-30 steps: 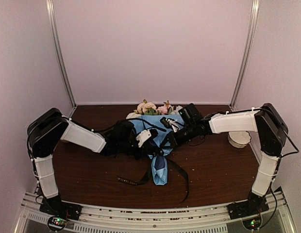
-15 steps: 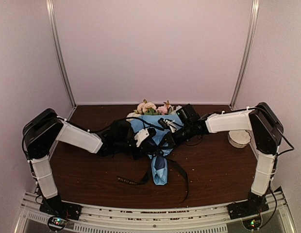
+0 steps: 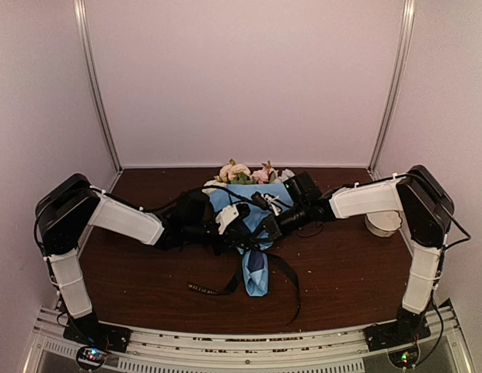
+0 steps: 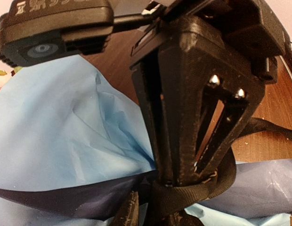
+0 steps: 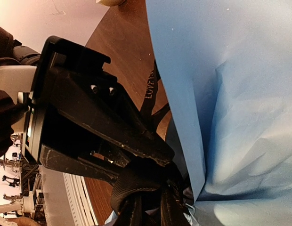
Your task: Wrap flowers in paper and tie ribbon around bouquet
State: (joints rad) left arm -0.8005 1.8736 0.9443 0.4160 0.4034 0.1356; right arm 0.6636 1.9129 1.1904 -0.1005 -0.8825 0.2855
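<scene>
The dark table [image 3: 148, 280] bears the bouquet [image 3: 256, 274], trailing ribbon [image 3: 208, 290] (black) and a white cup [image 3: 382, 224].

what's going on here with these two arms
Two robot arms are tying a bouquet. The flowers are already wrapped in blue paper, lying mid-table. The left gripper and right gripper are both at the black ribbon at the bundle's narrow waist; its loose ends trail toward the near edge.

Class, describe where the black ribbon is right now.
In the top view, the ribbon circles the narrow waist of the bouquet at the middle of the table, and its loose tails trail toward the near edge.
</scene>
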